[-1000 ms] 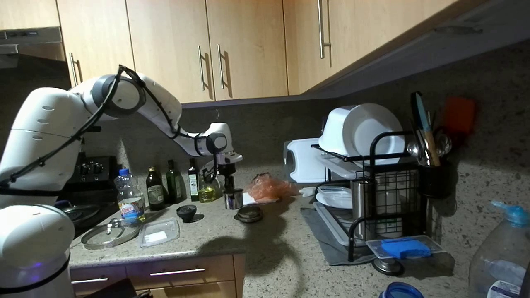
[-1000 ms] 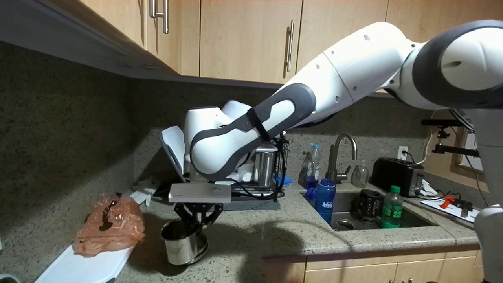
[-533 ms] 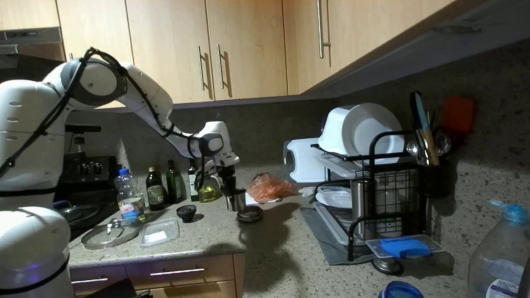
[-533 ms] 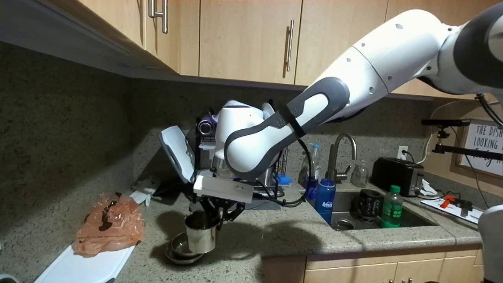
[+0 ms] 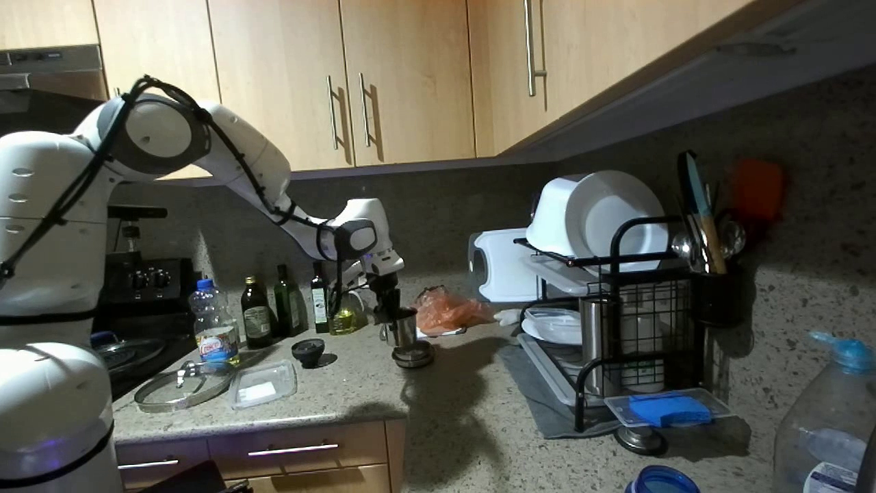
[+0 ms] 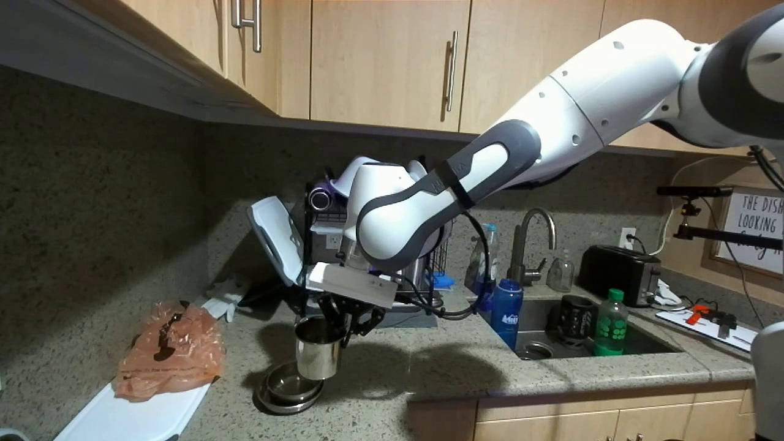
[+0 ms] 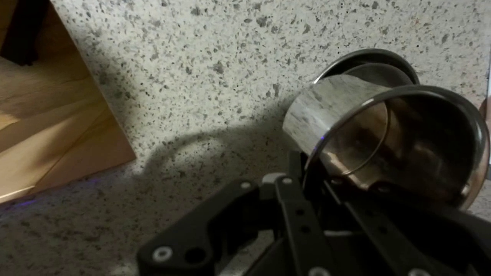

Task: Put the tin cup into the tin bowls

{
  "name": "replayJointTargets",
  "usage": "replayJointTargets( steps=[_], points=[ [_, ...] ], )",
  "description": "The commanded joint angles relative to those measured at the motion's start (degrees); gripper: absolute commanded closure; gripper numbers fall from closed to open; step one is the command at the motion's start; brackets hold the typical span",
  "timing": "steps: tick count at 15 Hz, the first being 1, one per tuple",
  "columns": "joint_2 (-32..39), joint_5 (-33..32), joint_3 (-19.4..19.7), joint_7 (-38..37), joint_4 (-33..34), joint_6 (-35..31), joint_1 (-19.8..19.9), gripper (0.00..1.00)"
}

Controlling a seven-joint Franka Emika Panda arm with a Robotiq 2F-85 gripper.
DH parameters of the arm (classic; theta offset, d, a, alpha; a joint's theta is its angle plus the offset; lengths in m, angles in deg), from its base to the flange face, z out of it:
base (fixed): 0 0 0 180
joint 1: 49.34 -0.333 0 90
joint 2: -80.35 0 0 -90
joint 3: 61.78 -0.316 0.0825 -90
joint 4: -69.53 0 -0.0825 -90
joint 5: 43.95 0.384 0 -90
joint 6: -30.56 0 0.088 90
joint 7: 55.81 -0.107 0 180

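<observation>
While the gripper [image 6: 340, 331] is clamped on the cup [image 6: 317, 358], the cup hangs above the worktop [image 6: 361, 404] with its open top up. As the wrist view shows, the gripper pinches the side of the cup, with one finger inside it and one outside. The gripper slants a bit. In an exterior view, the cup is at one o'clock from the bowls [image 6: 288, 389], and its bottom hides a bit of their rim. I cannot tell if the cup and bowls touch. The bowls sit on the worktop, a small one inside a wider, flatter one. From the bowls in that view, a bag [image 6: 171, 355] lies at ten o'clock on a white board [image 6: 131, 416], and a blue bottle [image 6: 507, 312] stands well away toward two o'clock, at the sink [image 6: 644, 344]. In an exterior view, a black rack [image 5: 650, 279] with white dishes [image 5: 616, 219] stands at three o'clock from the bowls, and a clear tub [image 5: 263, 383] sits near nine o'clock. In the wrist view, the bowls peek out past the cup, close to twelve o'clock from its middle.
</observation>
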Motion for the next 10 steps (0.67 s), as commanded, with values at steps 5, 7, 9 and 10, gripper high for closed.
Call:
replayJointTargets(
  steps=[5,7,9,10],
  points=[
    [7.9,-0.11,-1.04,1.01,10.99,0.74,0.37,0.97],
    [10.61,0.45,-1.33,2.8,14.09,0.82,0.39,0.97],
    [13.31,0.84,-1.48,4.1,17.08,1.74,0.22,0.97],
    [14.49,0.84,-1.48,4.62,18.32,2.08,0.05,0.97]
  ],
)
